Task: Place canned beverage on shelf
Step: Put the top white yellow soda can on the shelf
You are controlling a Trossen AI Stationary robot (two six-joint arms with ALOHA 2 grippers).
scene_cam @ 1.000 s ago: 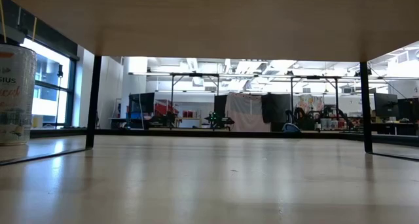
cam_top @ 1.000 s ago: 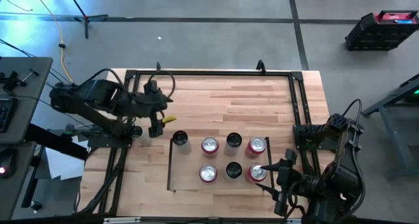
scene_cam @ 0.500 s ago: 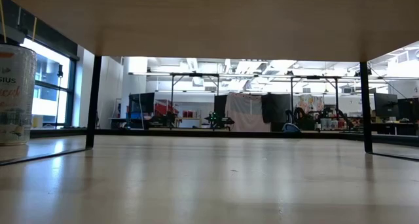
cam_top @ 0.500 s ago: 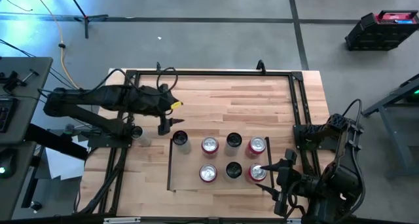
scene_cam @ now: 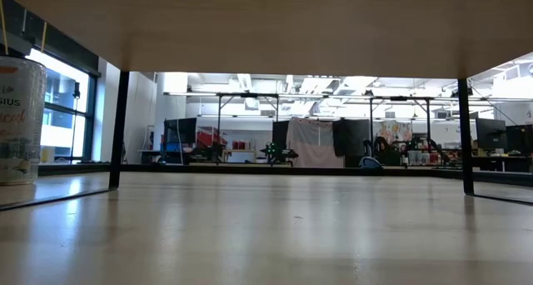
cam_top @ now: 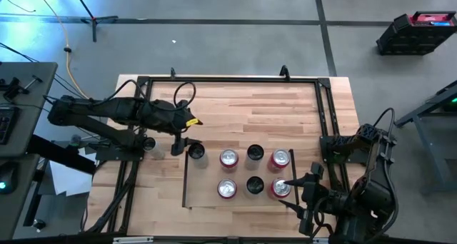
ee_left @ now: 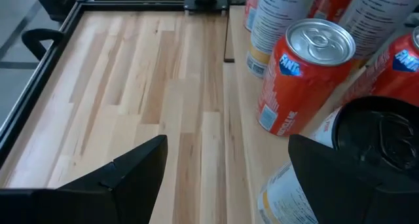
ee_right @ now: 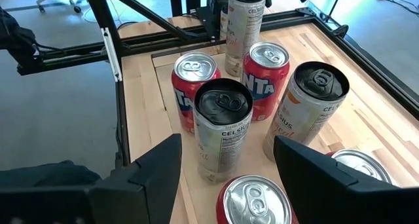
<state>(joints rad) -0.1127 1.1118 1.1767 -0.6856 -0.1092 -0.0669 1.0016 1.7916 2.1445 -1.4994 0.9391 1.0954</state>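
The shelf (cam_top: 207, 194) is a pale-wood panel with dark rails, and several cans stand on it: red-topped ones (cam_top: 228, 158) and black-topped ones (cam_top: 255, 153). My left gripper (cam_top: 178, 143) is open and empty just off the shelf's left rail, beside the black-topped can (cam_top: 196, 153) at the shelf's far left corner. In the left wrist view (ee_left: 226, 178) that can (ee_left: 376, 142) shows close by one finger, with a red can (ee_left: 308, 73) beyond. My right gripper (cam_top: 301, 189) is open at the shelf's right edge, next to a red can (ee_right: 252, 198).
A white can (scene_cam: 21, 118) stands on the tabletop left of the shelf's dark leg (scene_cam: 117, 127). A black tube frame (cam_top: 228, 80) runs round the tabletop. Bare planks (cam_top: 250, 115) lie beyond the shelf toward the far edge.
My left gripper has gone toward the table's right edge and a little toward its near edge, closing in on the black-topped can at the shelf's far left corner. The cans have stayed where they were.
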